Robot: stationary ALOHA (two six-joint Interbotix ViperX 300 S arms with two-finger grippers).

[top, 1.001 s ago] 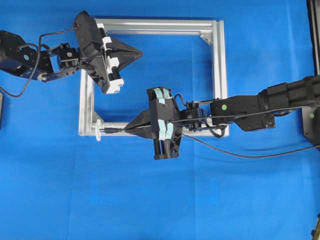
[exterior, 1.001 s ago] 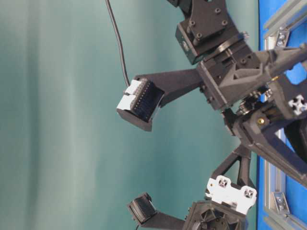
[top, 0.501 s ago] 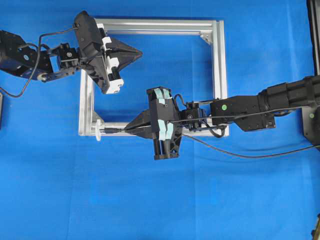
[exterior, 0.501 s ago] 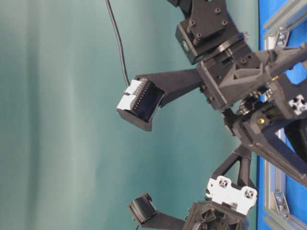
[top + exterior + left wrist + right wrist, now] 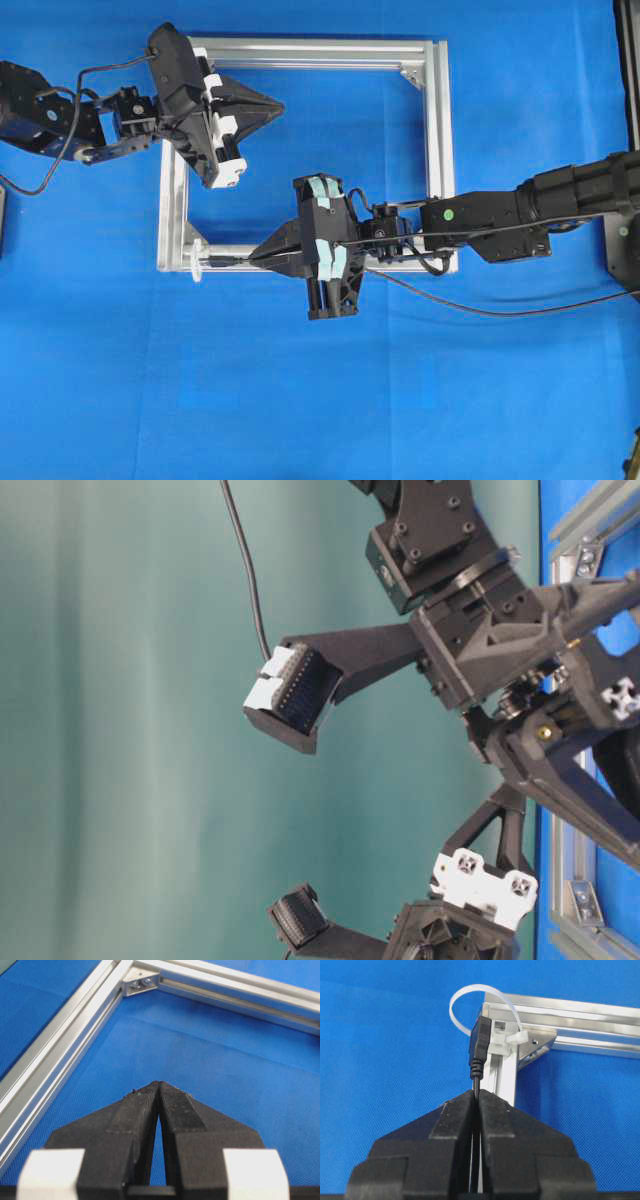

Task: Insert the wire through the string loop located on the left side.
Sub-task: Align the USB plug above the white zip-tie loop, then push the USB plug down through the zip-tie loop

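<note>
In the right wrist view my right gripper [image 5: 477,1092] is shut on the thin black wire just behind its black plug [image 5: 480,1042]. The plug points at the whitish string loop [image 5: 462,997], which is tied to the corner of the silver frame [image 5: 570,1012]. Its tip reaches the loop's opening; I cannot tell whether it has passed through. From overhead, the right gripper [image 5: 252,258] holds the plug [image 5: 226,261] beside the loop [image 5: 196,260] at the frame's lower left corner. My left gripper [image 5: 280,103] is shut and empty over the frame's upper left, fingertips [image 5: 170,1097] pressed together.
The wire [image 5: 500,311] trails right across the blue cloth below the right arm [image 5: 520,210]. The frame's bars [image 5: 440,140] enclose a square of cloth. A corner bracket [image 5: 140,982] lies ahead of the left gripper. Both wrist camera mounts [image 5: 295,695] show in the table-level view.
</note>
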